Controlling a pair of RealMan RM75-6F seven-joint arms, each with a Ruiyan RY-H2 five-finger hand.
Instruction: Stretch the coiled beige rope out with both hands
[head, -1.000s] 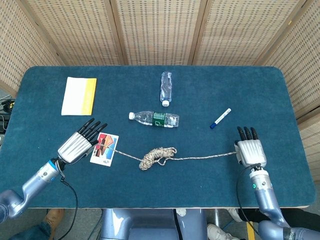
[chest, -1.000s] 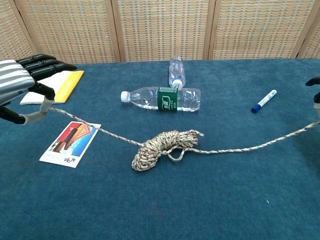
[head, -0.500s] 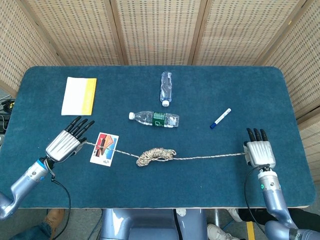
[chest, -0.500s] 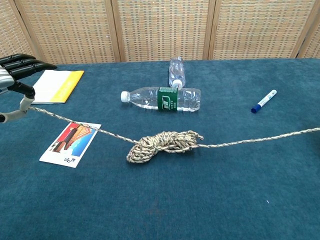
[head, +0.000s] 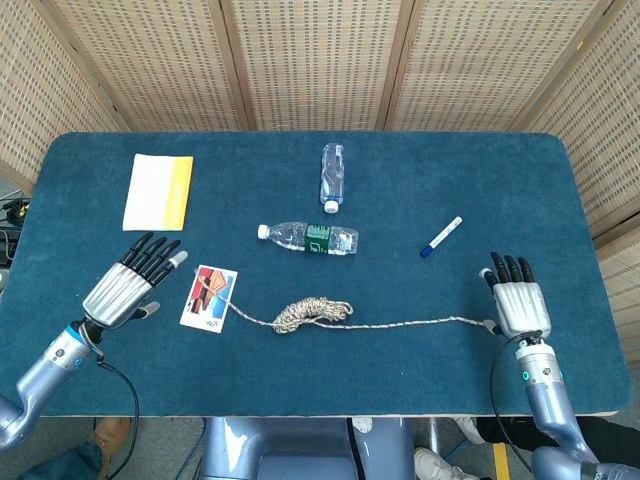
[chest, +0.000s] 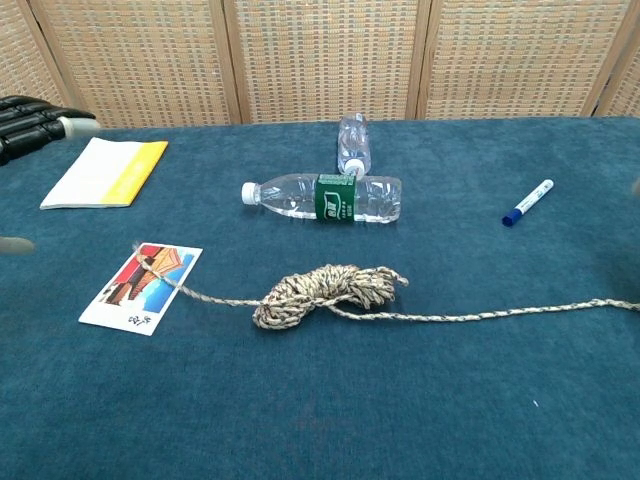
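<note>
Fingers of both hands are spread apart and nothing is held by them: the left hand (head: 128, 285) at nine o'clock, the right hand (head: 518, 303) at three o'clock. The coiled beige rope (head: 312, 311) is seen lying slack on the blue counter (head: 400, 370), its bundle at the middle, one strand laid across a small picture card (head: 209, 296), the other trailing toward the right hand.

Rough braided beige rope (chest: 325, 293) on matt blue felt table (chest: 330, 420); clear glossy plastic bottles (chest: 325, 197).
</note>
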